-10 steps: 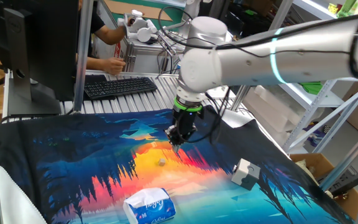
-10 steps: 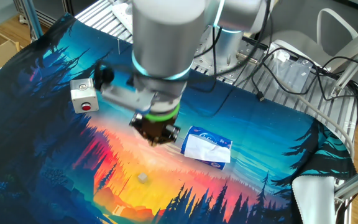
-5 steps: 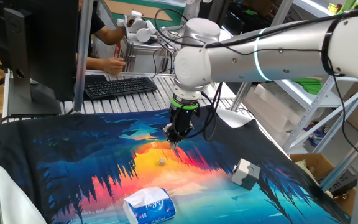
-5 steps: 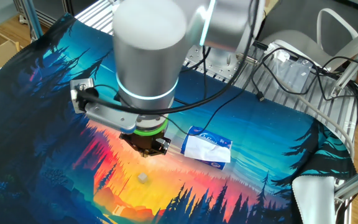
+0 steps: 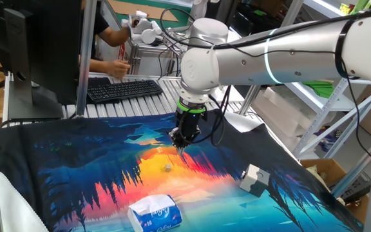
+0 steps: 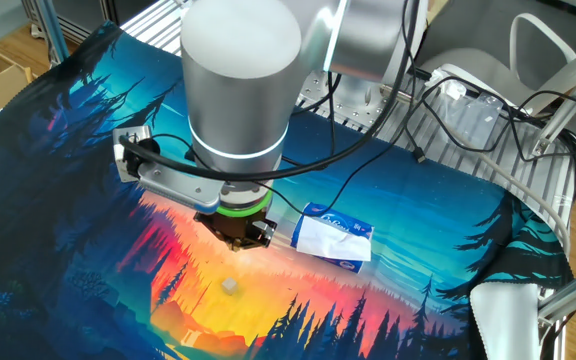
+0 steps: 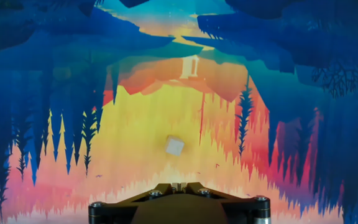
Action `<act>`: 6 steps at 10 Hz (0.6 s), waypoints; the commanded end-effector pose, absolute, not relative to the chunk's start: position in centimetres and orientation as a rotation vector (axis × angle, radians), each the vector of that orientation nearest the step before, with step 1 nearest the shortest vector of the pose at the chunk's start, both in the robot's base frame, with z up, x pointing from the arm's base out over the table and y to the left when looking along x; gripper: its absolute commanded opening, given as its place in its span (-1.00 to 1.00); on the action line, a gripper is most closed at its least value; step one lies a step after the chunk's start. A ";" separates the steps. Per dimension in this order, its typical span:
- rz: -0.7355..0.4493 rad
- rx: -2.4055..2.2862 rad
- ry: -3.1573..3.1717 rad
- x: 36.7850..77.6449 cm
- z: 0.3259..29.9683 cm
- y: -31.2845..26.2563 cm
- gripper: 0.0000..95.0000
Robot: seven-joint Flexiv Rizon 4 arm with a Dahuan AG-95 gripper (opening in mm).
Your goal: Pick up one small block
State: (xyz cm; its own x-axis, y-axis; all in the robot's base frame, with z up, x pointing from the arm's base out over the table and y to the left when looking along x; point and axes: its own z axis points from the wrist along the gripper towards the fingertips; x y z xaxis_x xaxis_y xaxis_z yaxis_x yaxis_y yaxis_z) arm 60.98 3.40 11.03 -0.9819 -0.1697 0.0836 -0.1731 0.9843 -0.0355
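The small block point(image 5: 167, 167) is a tiny cream-white cube lying on the orange part of the printed cloth point(image 5: 76, 161). It also shows in the other fixed view point(image 6: 230, 286) and in the hand view point(image 7: 174, 147). My gripper point(image 5: 180, 145) hangs above the cloth, a little behind the block and apart from it. In the other fixed view the gripper point(image 6: 238, 240) is just above the block. In the hand view the gripper point(image 7: 178, 185) has its fingertips together at the bottom edge, with nothing between them.
A larger grey-and-white cube point(image 5: 253, 180) with a red button point(image 6: 134, 155) sits on the cloth. A white-and-blue tissue pack point(image 5: 155, 213) lies near the front edge, also seen in the other fixed view point(image 6: 333, 236). A keyboard point(image 5: 122, 89) and a person's hands are behind the cloth.
The arm swung and the gripper shifted slightly toward the block a second ago. It has held still since half a second ago. The block has not moved.
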 end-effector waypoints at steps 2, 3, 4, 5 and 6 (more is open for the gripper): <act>0.068 0.261 -3.044 61.0 11.0 3.4 -1.00; 0.070 0.260 -3.045 61.0 11.0 3.4 -1.00; 0.071 0.263 -3.047 61.1 11.0 3.4 -1.00; 0.074 0.270 -3.045 61.1 11.0 3.4 -1.00; 0.074 0.279 -3.042 61.1 11.0 3.4 -1.00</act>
State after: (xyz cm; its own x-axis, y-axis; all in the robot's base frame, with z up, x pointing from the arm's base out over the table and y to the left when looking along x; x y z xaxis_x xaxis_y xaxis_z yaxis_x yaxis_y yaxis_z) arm 61.00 3.34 11.04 -0.9795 -0.1812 0.0881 -0.1854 0.9818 -0.0417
